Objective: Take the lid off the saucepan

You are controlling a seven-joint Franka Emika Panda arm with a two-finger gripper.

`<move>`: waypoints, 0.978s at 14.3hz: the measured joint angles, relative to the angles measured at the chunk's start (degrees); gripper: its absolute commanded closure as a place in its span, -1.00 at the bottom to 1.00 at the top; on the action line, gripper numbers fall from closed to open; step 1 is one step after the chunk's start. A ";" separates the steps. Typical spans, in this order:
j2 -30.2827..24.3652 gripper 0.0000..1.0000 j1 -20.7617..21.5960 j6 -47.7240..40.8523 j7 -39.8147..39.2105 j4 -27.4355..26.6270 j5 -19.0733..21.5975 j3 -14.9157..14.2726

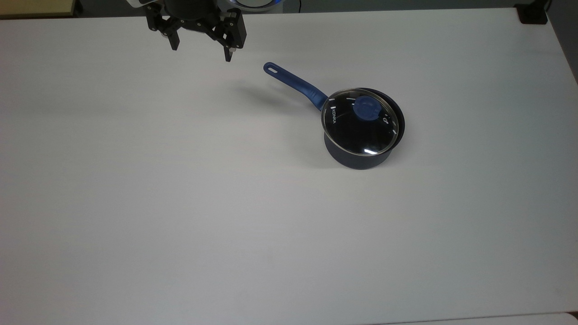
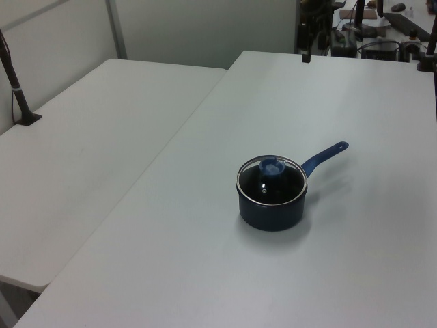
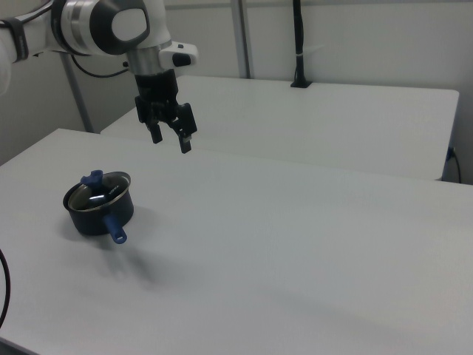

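The saucepan [image 1: 361, 158] is a small dark navy pot standing right of centre on the white table, its long blue handle [image 1: 295, 83] pointing to the top view's upper left. The glass lid [image 1: 356, 131] with a steel rim and blue knob [image 1: 366, 107] rests on it, slightly off-centre toward the handle. My gripper [image 1: 201, 50] hangs open and empty above the table's far edge, well to the top view's left of the handle tip. In the right view the gripper [image 3: 171, 140] hovers above and to the right of the saucepan [image 3: 92, 218]. The left view has the saucepan [image 2: 270, 212] and lid [image 2: 272, 183] mid-table.
A second white table [image 2: 102, 137] adjoins this one, with a black clamped post [image 2: 17, 96] on its edge. The same black post [image 3: 298, 44] stands at the back in the right view. Cluttered equipment [image 2: 382, 41] sits beyond the far end.
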 measured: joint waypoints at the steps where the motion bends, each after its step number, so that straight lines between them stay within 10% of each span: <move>1: 0.00 -1.00 0.00 0.00 0.00 -0.01 0.00 0.00; 14: 0.17 -1.00 -0.62 0.17 -0.12 -0.17 0.10 0.12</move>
